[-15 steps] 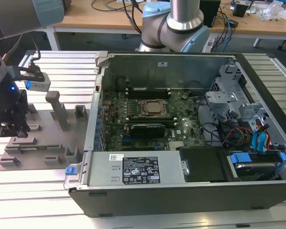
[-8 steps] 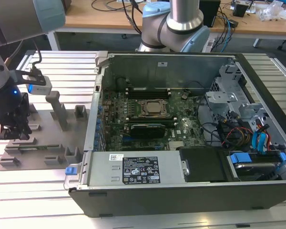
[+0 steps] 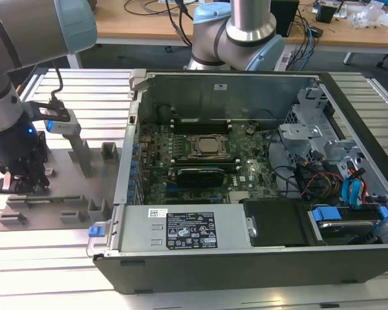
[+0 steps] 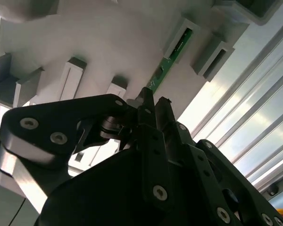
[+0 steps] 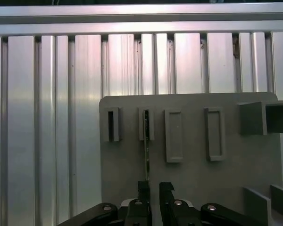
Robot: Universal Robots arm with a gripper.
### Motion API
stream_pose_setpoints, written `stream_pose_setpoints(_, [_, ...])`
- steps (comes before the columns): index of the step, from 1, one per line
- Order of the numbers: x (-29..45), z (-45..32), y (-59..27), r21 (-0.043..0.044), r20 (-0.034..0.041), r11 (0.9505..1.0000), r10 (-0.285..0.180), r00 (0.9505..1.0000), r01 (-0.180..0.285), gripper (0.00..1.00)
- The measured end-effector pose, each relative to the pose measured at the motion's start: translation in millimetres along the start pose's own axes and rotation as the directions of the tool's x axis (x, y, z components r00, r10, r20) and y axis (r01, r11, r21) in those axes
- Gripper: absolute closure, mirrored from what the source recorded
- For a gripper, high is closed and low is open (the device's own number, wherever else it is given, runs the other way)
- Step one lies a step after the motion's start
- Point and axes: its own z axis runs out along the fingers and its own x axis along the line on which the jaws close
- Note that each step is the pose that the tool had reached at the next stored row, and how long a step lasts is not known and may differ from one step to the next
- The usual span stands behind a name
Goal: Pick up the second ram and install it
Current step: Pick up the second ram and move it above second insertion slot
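Grey matte fixture plate [image 5: 125, 165], flat, with raised rectangular blocks. It lies on the ribbed aluminium counter [image 5: 47, 117], whose long parallel grooves shine.

The second ram [image 5: 146, 155] stands on edge on the plate. From above, in the first wrist view, it reads as a thin straight line. Its far end sits in a slotted block [image 5: 146, 125]. In the second wrist view its face [image 4: 172, 57] shows green, narrow and long, with the far end seated between the walls of a U-shaped grey holder.

Claw [image 5: 153, 187]: black, bolted metal links, two slim fingers [image 5: 142, 188] pointing down at the near end of the stick. The gap is narrow but wider than the stick's edge. The stick lines up with the inner side of one finger. Contact cannot be told. In the second wrist view the claw [image 4: 155, 100] tips sit right at the stick's near end.

In the exterior view the claw [image 3: 22, 182] hangs low over the plate [image 3: 64, 194], at the exterior view's left of the open computer case [image 3: 137, 123]. The case is sheet steel, with its side panel off. The green motherboard [image 3: 246, 165] lies flat inside, with the square metal-framed CPU socket [image 3: 210, 147] near its middle.
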Motion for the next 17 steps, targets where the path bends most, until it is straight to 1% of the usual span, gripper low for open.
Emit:
stream_pose_setpoints(3, [1.9, 4.7, -0.3, -0.0002, -0.0011, 1.0, 0.0, 1.0, 0.0, 0.76])
stream_pose_setpoints(4, [4.1, 10.5, -0.6, 0.0001, -0.0008, 1.0, 0.0, 1.0, 0.0, 0.76])
stream_pose_setpoints(6, [6.3, 18.6, -1.0, 0.0001, -0.0007, 1.0, 0.0, 1.0, 0.0, 0.76])
stream_pose_setpoints(8, [6.6, 25.1, -1.3, 0.0, 0.003, 1.0, 0.0, 1.0, 0.0, 0.76])
stream_pose_setpoints(9, [6.6, 29.8, -1.5, -0.0001, 0.0091, 1.0, -0.001, 1.0, 0.001, 0.76])
stream_pose_setpoints(10, [6.7, 33.1, -1.6, -0.0003, 0.0128, 1.0, -0.001, 0.9999, 0.001, 0.76])
stream_pose_setpoints(12, [6.7, 33.2, -1.7, -0.0003, 0.013, 1.0, -0.001, 0.9999, 0.001, 0.76])
stream_pose_setpoints(13, [6.6, 33.5, -1.7, 0.0091, 0.0135, 1.0, -0.001, 0.9999, 0.001, 0.76])
stream_pose_setpoints(14, [6.7, 33.5, -1.8, 0.0209, 0.0135, 0.9998, -0.001, 0.9999, 0.001, 0.76])
stream_pose_setpoints(15, [6.7, 33.6, -1.8, 0.031, 0.0137, 0.9995, -0.001, 0.9999, 0.001, 0.76])
stream_pose_setpoints(17, [6.7, 33.6, -1.6, 0.0339, 0.0137, 0.9994, -0.001, 0.9999, 0.001, 0.76])
